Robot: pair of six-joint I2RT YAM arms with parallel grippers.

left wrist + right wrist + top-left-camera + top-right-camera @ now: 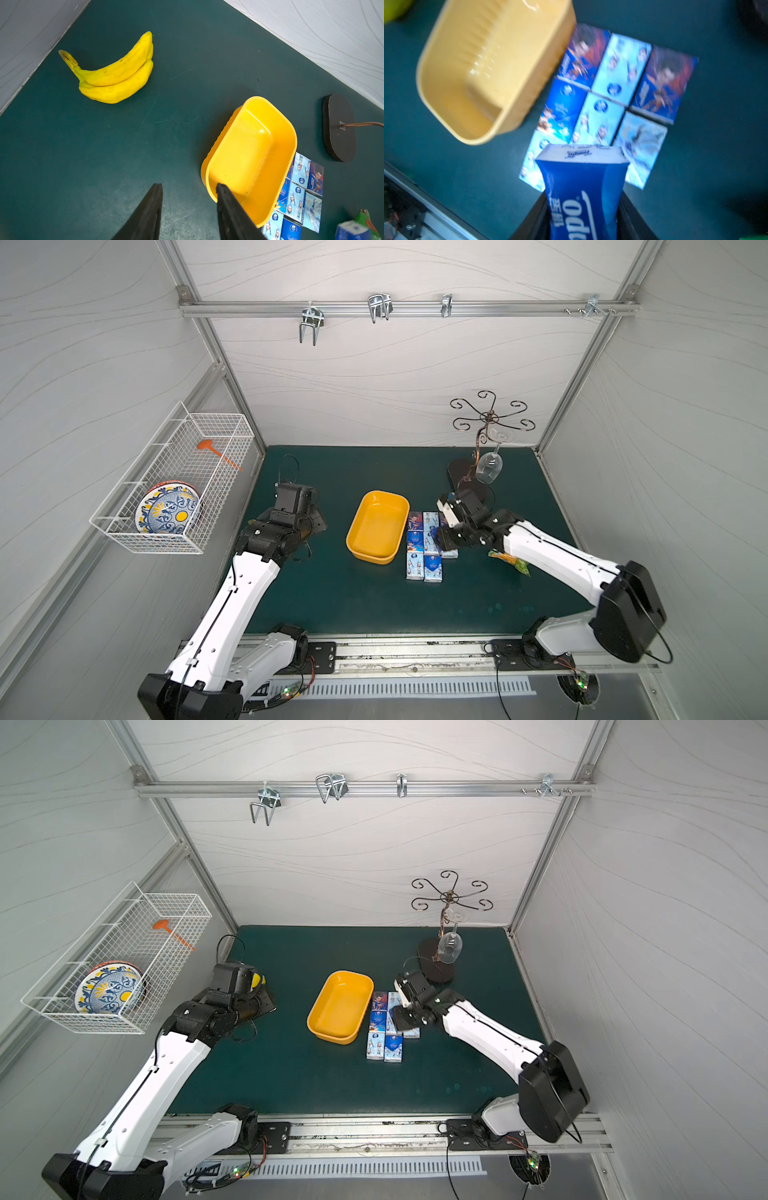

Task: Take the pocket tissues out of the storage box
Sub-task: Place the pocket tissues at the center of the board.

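The yellow storage box stands mid-mat with nothing inside. Just to its right, several pocket tissues lie flat in a tidy grid on the mat. My right gripper hangs over the grid's right side, shut on a dark blue tissue packet that sticks out past the fingers. My left gripper is open and empty, high over the mat left of the box.
Yellow bananas lie at the far left near the wall. A metal glass stand with a hanging wine glass is back right. A green snack bag lies under the right arm. A white wire basket hangs on the left wall.
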